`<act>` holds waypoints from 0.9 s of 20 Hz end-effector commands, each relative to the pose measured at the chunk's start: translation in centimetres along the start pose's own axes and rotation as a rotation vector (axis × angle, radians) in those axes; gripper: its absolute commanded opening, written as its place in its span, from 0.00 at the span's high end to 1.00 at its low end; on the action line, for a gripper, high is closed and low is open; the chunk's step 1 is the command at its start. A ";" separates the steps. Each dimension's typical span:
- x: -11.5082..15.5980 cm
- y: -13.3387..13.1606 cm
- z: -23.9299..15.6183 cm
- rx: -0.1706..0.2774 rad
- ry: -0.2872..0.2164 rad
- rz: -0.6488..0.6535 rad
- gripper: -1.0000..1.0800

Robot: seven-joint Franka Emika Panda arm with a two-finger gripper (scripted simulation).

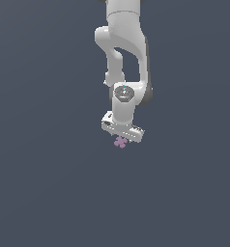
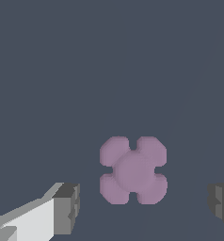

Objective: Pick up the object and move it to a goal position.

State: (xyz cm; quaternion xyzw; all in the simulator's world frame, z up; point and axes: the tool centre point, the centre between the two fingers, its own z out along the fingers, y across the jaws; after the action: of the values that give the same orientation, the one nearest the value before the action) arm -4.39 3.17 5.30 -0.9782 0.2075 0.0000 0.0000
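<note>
Purple-pink lobed object [image 2: 133, 170], shaped like a small four-petalled flower, lies flat on the plain dark grey surface [image 1: 44, 193], directly beneath the white robot arm's gripper [image 2: 143, 204]. The jaws stand wide apart, one finger [image 2: 67, 208] on each side of the piece without touching it, apparently lined up to close on it. No writing or labels are visible.

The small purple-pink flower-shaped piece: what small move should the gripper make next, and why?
Probably a short move straight down. In the wrist view the small purple-pink lobed piece lies between the open gripper's two fingers, which do not touch it. The exterior view shows the gripper right above it, so lowering would bracket it for closing.
</note>
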 end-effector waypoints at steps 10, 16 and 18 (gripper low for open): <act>-0.1 0.0 4.4 0.000 0.000 0.004 0.04; -0.1 0.0 4.6 0.000 0.000 0.004 1.00; -0.1 0.0 4.6 0.000 0.000 0.004 1.00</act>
State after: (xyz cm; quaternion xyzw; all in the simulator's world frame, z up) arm -4.54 3.15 0.95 -0.9777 0.2099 0.0003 0.0001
